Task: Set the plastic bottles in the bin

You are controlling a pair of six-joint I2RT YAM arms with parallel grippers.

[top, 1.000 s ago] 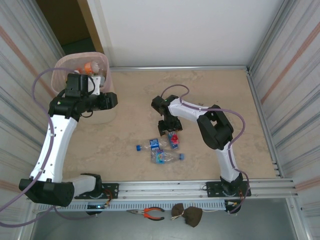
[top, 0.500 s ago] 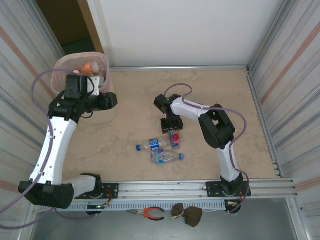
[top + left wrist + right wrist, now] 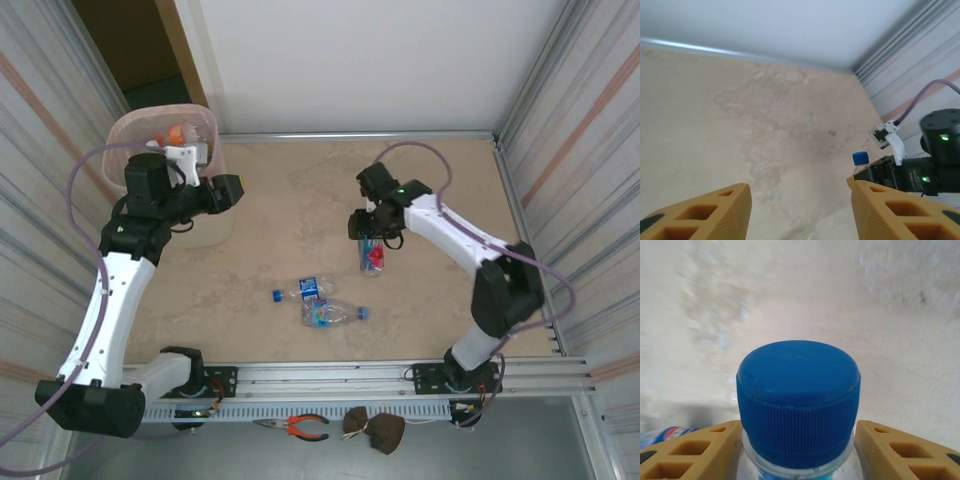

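I am watching the right gripper pinching a clear bottle by the neck, its yellow-orange fingers pressing in just under a ribbed blue cap. The body, wearing a red label, is hanging below the jaws over the table (whether its base is touching the surface I cannot tell). Nearer the bases and to that gripper's left, a blue-labelled bottle and a second clear bottle are lying on their sides just beside each other. The left gripper is standing spread with nothing between its fingers. The bin, a translucent light pink, is sitting just beside it, holding an orange-capped bottle.
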